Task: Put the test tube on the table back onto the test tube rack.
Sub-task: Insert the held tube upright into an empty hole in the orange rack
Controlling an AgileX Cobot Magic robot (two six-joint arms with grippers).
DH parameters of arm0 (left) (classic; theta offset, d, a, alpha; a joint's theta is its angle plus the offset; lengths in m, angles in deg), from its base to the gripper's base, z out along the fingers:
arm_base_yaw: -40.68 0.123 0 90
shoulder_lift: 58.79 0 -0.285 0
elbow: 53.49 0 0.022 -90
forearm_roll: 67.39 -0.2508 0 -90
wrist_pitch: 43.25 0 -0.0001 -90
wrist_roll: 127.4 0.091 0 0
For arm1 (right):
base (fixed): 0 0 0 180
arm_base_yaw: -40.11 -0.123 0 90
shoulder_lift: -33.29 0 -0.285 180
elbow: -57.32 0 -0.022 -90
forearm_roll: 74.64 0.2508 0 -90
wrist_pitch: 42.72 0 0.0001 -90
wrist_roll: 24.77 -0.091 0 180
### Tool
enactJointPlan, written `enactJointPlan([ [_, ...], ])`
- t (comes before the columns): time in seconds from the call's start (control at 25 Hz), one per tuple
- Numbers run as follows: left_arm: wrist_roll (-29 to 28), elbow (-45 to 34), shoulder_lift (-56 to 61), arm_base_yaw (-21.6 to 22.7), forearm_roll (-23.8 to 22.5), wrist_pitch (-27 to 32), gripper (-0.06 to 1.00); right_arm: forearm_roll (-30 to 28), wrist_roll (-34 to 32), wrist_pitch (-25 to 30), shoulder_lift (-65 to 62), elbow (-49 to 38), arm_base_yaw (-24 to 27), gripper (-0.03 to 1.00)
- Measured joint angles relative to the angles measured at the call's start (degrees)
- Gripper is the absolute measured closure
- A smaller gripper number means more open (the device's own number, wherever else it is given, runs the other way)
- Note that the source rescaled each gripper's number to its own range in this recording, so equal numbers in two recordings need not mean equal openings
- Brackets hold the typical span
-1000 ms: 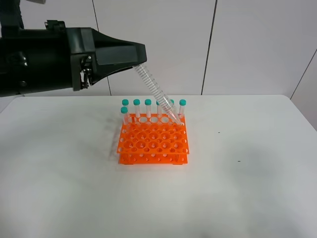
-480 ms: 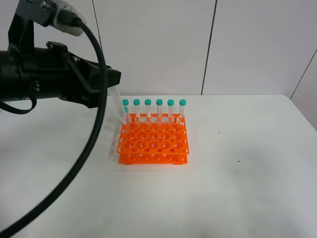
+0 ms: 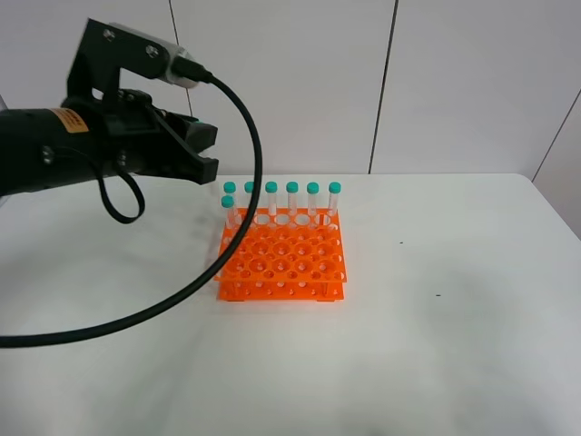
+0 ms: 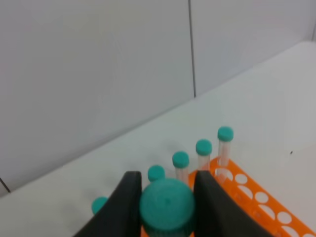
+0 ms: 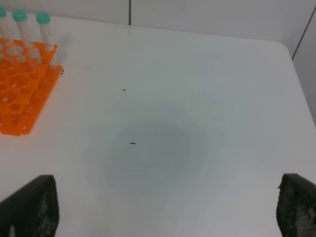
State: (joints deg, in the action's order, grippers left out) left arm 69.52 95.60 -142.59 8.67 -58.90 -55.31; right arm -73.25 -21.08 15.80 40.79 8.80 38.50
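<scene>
One test tube [image 4: 167, 206] clamped in left pincer [image 4: 165, 207], body hidden; right pincer [image 5: 163, 207] wide, empty.

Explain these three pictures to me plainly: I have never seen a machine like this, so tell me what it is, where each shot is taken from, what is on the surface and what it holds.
This is a robot with two arms, each ending in two fingers. The wide picture comes from a camera mounted high, off the arms. The other two come from cameras on each wrist. On the white table stands an orange test tube rack with teal-capped tubes along its back row. The left gripper, the black arm at the left of the wide picture, is shut on a test tube: its wrist picture shows the teal cap pinched between the dark fingers. The right gripper is open over bare table, holding nothing.
</scene>
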Motion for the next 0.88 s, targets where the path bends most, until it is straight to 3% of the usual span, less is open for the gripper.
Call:
enactJointPlan([
  [0.24,-0.33,0.07,-7.43,-3.24,-0.27,-7.39,0.94,0.00,0.00,0.00,0.00,0.00,0.00,-0.01],
  [0.56,-0.38,8.79,-17.88,-4.64,-0.39,-8.94,0.94,0.00,0.00,0.00,0.00,0.00,0.00,-0.01],
  [0.88,-0.56,11.25,-23.63,1.52,-0.69,-9.32,0.94,0.00,0.00,0.00,0.00,0.00,0.00,-0.01],
])
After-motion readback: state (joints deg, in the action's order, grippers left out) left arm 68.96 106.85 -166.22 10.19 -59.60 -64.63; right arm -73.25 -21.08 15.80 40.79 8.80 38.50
